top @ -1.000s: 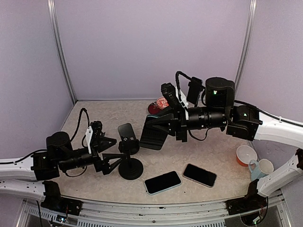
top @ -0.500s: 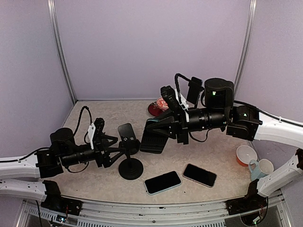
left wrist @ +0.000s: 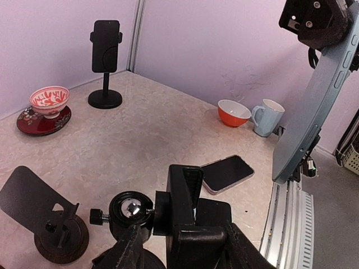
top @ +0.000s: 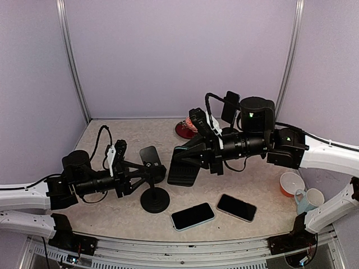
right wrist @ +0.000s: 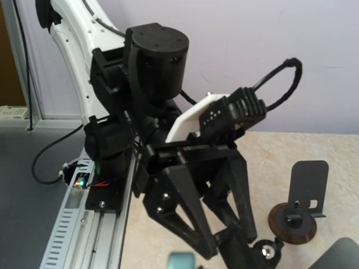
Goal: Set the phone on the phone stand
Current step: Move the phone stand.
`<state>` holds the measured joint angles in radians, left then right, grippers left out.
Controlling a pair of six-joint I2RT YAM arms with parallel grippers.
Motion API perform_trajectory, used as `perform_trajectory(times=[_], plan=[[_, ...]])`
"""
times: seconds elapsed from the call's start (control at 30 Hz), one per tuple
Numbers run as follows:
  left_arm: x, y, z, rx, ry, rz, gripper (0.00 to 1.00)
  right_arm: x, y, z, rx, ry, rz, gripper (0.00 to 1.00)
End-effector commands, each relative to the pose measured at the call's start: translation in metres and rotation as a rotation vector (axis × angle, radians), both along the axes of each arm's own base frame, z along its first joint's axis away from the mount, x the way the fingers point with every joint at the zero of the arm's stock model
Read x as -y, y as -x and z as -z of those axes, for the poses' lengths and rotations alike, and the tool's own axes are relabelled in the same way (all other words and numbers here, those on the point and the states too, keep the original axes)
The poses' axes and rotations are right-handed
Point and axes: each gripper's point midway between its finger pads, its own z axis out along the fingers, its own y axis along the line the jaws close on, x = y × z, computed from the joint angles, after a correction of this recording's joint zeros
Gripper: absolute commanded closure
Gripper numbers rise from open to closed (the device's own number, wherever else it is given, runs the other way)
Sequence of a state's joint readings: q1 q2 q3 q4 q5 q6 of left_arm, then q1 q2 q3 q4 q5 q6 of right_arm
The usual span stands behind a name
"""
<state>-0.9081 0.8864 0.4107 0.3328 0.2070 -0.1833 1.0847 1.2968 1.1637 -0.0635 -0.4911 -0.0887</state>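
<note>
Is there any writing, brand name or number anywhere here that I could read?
No text can be read.
Pale-edged phone and dark phone: blank dark screens.
Red-and-white bowl: pattern only, no letters.
White label beside the rail: too blurred to read.

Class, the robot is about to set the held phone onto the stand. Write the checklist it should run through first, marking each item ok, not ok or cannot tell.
1. Right gripper shut on the phone: ok.
2. Left gripper fingers either side of the phone stand neck: ok.
3. Left gripper firmly clamping the neck: cannot tell.
4. Stand upright, base flat on the table: ok.
5. Cradle empty and ready to take the phone: ok.
6. Two spare phones lying apart from the stand base: ok.
</note>
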Motion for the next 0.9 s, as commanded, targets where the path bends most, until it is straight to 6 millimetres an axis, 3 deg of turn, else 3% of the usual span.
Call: perform_trajectory(times=[0.0, 0.13, 0.23, 0.37, 0.53, 0.87], plan=[[0.002, -0.001, -0.01, 0.027, 0.027, 0.011, 0.62, -0.001, 0.007, -0.019, 0.022, -0.056, -0.031, 1.0], [0.002, -0.002, -0.011, 0.028, 0.031, 0.012, 0.84, -0.003, 0.01, -0.022, 0.011, -0.062, -0.056, 1.0], [0.003, 0.0, -0.013, 0.031, 0.038, 0.022, 0.99, -0.005, 0.024, -0.026, -0.002, -0.071, -0.148, 1.0], [0.007, 0.004, -0.015, 0.031, 0.052, 0.057, 1.0, -0.012, 0.054, -0.026, -0.033, -0.072, -0.354, 1.0], [0.013, 0.015, -0.023, 0.032, 0.089, 0.128, 1.0, -0.038, 0.078, -0.012, 0.0, -0.029, -0.49, 1.0], [0.017, 0.036, -0.042, 0.052, 0.157, 0.223, 1.0, -0.082, 0.072, 0.009, -0.011, -0.01, -0.572, 1.0]])
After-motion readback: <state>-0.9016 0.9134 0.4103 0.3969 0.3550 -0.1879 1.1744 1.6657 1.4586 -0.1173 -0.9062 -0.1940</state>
